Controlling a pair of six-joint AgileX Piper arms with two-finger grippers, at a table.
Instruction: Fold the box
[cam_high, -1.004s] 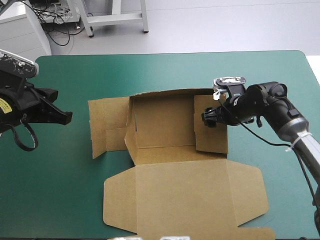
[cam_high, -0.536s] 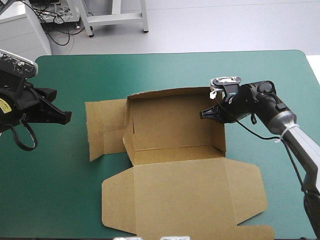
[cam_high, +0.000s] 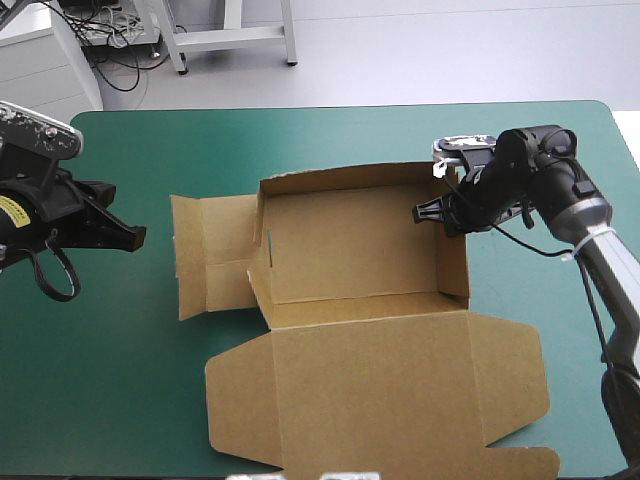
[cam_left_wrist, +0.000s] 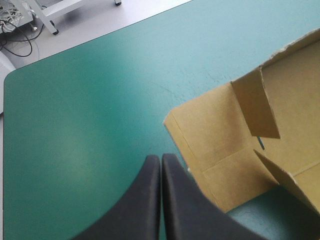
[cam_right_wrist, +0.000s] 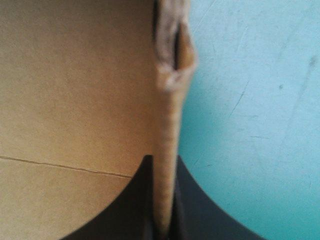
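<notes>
- High view: we see the box, a cut sheet of brown board. It sits near the middle of the tabletop with its teal-green cover, partly raised into an open tray.
- Its far wall and right wall are raised. The broad lid lies flat and reaches toward the near edge (its rounded tabs spread to either side).
- At the box's left, a side panel lies flat on the cover, not yet raised.
- The right hand, with two broad black curved fingers, comes in from the right. It is clenched on the top edge of the right wall, close to the far corner.
- In the right wrist view the wall's edge runs straight out between the fingers of that hand. We see brown board on one side and bare cover on the other (the wall's ragged corner lies just ahead).
- The left hand hovers left of the box, near the side panel but apart from it.
- In the left wrist view that hand has its fingers pressed together in a pointed arch, grasping nothing. It is over bare cover, with the flat panel just beside it.
</notes>
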